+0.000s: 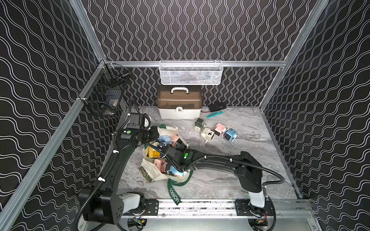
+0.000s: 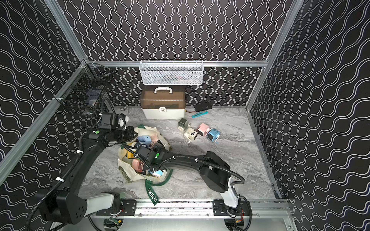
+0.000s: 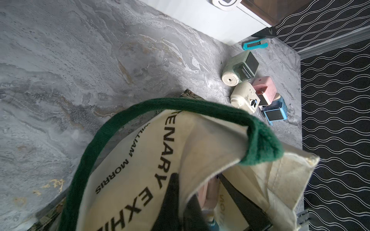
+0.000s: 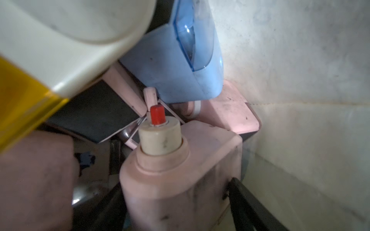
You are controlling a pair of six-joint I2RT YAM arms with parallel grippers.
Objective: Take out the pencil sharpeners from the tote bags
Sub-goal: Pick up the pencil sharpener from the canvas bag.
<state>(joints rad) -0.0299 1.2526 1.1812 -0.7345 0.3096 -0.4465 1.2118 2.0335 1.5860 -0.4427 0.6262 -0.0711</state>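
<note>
Wrist views alone show left jaws pinching tote bag [image 3: 200, 144], right jaws wide astride pink sharpener [image 4: 176, 190].

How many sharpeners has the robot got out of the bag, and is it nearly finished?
Not nearly. Four boxy plastic sharpeners lie out on the grey marbled table: pale green one, cream one, pink one, light blue one. Left gripper pinches the cream canvas tote bag open; right gripper straddles a pink sharpener inside, grip unclear. Several more remain in the bag.
</note>
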